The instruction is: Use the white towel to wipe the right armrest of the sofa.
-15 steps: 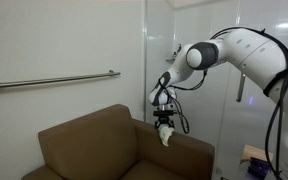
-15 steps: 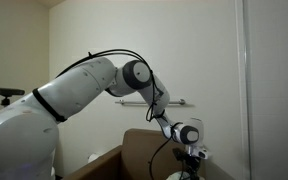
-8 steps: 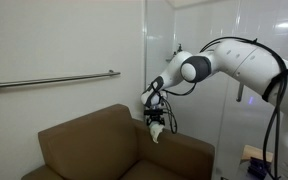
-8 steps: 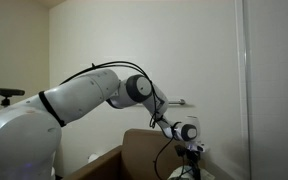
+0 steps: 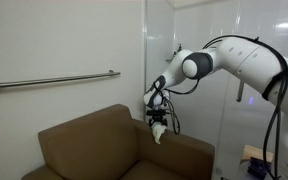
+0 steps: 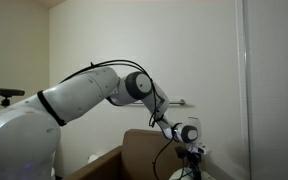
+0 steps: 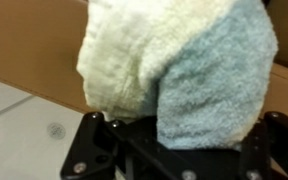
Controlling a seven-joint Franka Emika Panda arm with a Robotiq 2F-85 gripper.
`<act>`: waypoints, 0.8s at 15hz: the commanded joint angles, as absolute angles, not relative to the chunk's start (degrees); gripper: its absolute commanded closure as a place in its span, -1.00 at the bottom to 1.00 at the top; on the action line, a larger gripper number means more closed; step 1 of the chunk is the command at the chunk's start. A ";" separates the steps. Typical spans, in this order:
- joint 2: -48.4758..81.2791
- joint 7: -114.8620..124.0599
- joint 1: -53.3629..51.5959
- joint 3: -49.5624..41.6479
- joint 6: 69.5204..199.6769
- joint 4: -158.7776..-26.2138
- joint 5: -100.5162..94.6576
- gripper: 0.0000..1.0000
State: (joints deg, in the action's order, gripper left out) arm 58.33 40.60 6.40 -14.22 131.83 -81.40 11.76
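The white towel (image 7: 174, 70) is bunched into a thick wad in the gripper (image 5: 159, 123), and in the wrist view it fills most of the picture: one half reads cream, the other pale blue-grey, which may only be shadow. The jaws are clamped on that wad, the dark linkages showing either side of it, though the fingertips themselves are buried in cloth. In an exterior view the towel (image 5: 161, 133) hangs below the gripper at the rear end of the right armrest (image 5: 184, 152), close to the corner where it meets the backrest of the brown sofa (image 5: 84, 145); whether the cloth presses on the top edge or only brushes it cannot be told. The arm (image 5: 234, 55) reaches in from beyond the armrest's outer edge, and a metal rail (image 5: 54, 80) runs along the wall above the backrest. The likely troubles from here: too little downward pressure, so the wad skims the upholstery without wiping; a stroke that drifts past the outer edge and drags the cloth off the armrest; or the loose folds snagging on the fabric and pulling out of the grip. No brand, label or writing can be read anywhere.
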 commanded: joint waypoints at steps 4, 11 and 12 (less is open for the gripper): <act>47.50 40.36 5.85 -16.16 138.44 -102.11 11.06 0.80; 37.97 40.85 5.22 -17.09 143.86 -121.02 12.10 0.80; 36.47 41.39 4.96 -17.50 144.98 -123.94 12.23 0.80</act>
